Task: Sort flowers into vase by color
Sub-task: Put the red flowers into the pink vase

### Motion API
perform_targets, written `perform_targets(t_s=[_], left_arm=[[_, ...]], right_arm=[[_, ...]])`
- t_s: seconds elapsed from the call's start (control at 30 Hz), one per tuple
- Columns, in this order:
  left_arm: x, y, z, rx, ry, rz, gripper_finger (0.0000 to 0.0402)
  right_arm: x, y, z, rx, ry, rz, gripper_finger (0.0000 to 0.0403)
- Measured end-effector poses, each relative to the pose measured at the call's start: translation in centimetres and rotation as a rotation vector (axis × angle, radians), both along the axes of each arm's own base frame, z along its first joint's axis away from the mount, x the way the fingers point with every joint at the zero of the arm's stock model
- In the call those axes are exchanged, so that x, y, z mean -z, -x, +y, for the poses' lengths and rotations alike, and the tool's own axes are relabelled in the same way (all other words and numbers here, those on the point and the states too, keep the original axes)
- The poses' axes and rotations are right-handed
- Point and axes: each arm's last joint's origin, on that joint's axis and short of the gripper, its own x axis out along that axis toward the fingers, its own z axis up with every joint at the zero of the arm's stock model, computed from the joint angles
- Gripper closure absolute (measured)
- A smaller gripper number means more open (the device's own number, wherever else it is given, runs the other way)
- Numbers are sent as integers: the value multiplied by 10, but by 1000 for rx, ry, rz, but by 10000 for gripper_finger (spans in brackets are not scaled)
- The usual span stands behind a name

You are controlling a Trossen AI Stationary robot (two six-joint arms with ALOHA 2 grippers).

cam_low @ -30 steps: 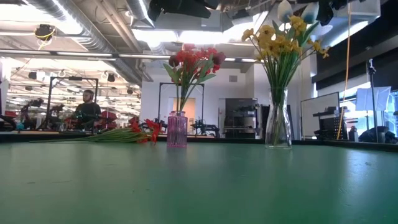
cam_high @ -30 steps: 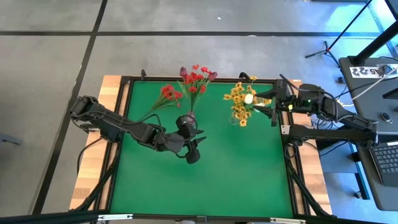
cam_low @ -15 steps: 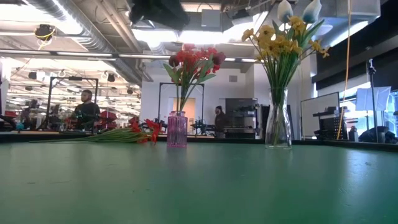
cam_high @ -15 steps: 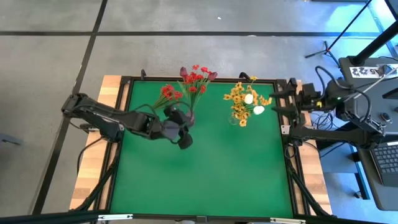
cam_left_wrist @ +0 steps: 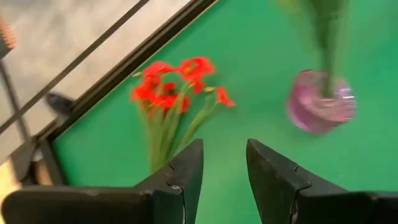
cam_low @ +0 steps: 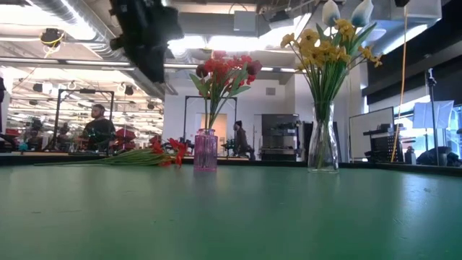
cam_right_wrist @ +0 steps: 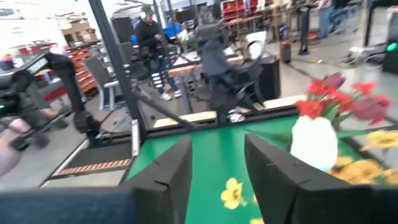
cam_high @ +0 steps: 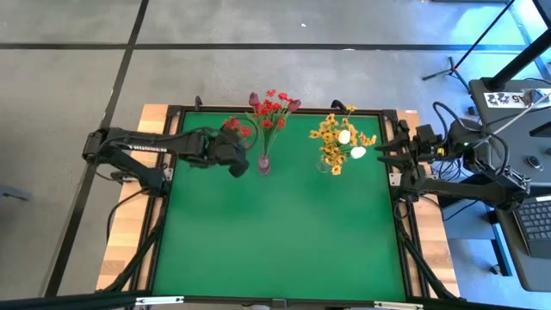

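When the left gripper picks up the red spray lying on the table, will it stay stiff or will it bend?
The red spray has thin green stems under a clustered head, so it will probably droop. It looks light. The open left gripper hovers over those stems; several lie together, so some may slip out.

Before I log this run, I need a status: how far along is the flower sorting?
Mostly done. The pink vase holds red sprays and maroon buds; the clear vase holds yellow sprays with two white buds. In hand: nothing, though the left gripper, fingers open, hangs over the last red spray lying on the mat. Left: that spray into the pink vase. The right gripper waits, open, at the table's right edge.
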Motion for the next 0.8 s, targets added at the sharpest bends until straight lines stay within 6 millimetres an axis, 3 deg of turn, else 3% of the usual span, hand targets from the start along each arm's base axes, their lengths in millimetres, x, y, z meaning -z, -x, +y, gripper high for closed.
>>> perform_targets(t_s=[0.37, 0.63, 0.8], left_arm=[[10, 12, 38, -55, 30, 102, 284], [44, 18, 53, -6, 91, 63, 284], [63, 35, 65, -36, 123, -15, 284]], right_arm=[[41, 0, -1, 37, -77, 66, 318], [49, 18, 4, 38, -59, -6, 331], [58, 19, 4, 36, -52, -30, 331]])
